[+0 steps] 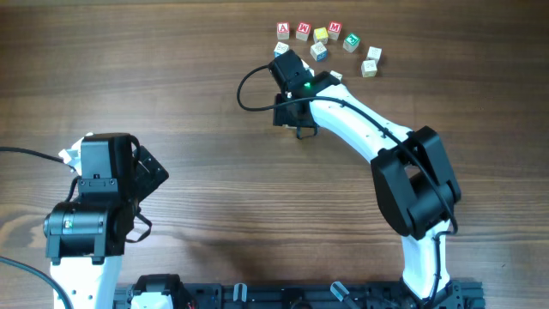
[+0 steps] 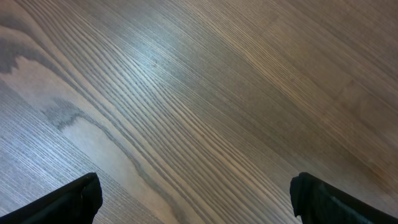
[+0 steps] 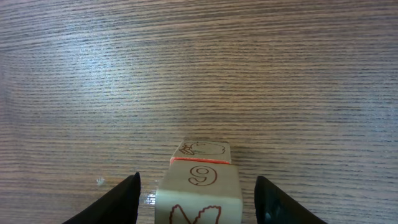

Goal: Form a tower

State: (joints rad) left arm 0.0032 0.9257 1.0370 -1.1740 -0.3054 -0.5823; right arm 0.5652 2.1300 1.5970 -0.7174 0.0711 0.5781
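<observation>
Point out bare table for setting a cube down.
Bare table: the far-left stretch beyond the left arm, and the middle between it and the right arm. Crowded: far centre-right, where loose cubes cluster by the right tool straddling the tower.

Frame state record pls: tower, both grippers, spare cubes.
tower: letter cubes between the right gripper's fingers; at least two show, full count unclear
right gripper: open, fingers clear of the tower on both sides
left gripper: open, nothing between the fingers, over bare table
loose cubes: single cubes clustered on the table just beyond the right gripper
</observation>
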